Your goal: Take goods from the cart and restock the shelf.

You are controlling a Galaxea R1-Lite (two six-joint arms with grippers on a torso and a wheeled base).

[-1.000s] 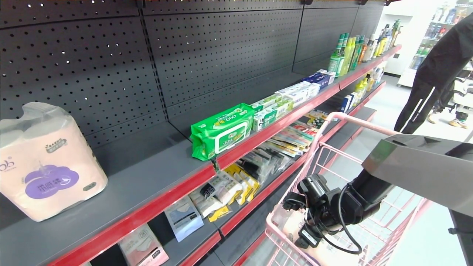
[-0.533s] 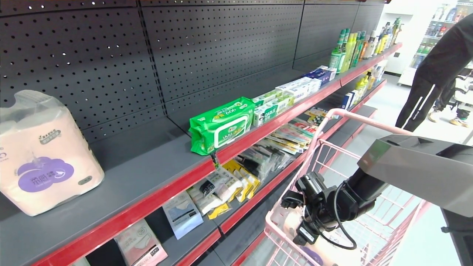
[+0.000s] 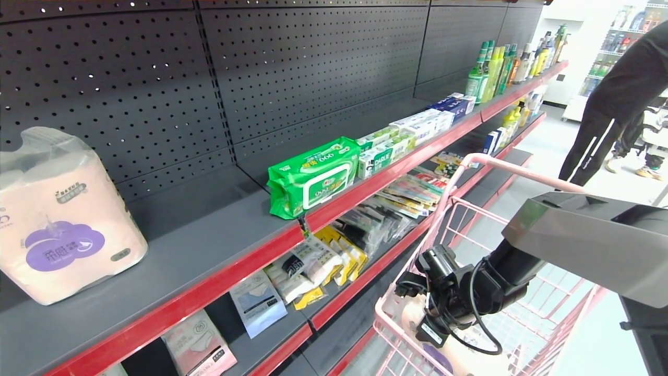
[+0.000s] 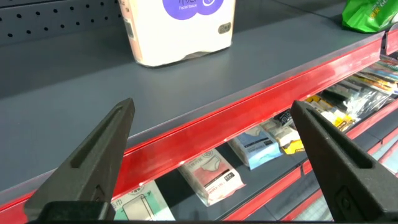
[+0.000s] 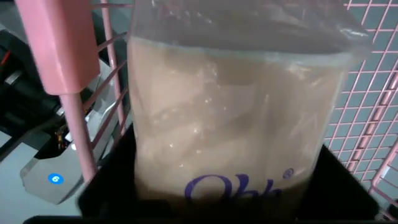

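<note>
A pink wire cart (image 3: pixel 472 159) stands in front of the shelf (image 3: pixel 209 297). Inside it lies a peach toilet paper pack (image 3: pixel 469 360) with purple print, seen close up in the right wrist view (image 5: pixel 230 124). My right gripper (image 3: pixel 417 318) is down in the cart's near corner, its dark fingers (image 5: pixel 106 186) on both sides of the pack, closing on it. My left gripper (image 4: pixel 212 106) hangs open in front of the top shelf board, holding nothing. A matching toilet paper pack (image 3: pixel 62 219) stands upright on that board at the left (image 4: pixel 180 28).
A green wipes pack (image 3: pixel 313 177) sits at the board's front edge, with toothpaste boxes (image 3: pixel 386 149) and bottles (image 3: pixel 490 68) further right. Bare board lies between the toilet paper and the wipes. Lower shelves hold flat packets (image 3: pixel 308 266). The cart's pink rim (image 5: pixel 62 56) is close to my right gripper.
The head camera tilted a little, shifting the whole picture. My right gripper stays in the cart on the pack, having edged slightly. The left arm looks unchanged.
</note>
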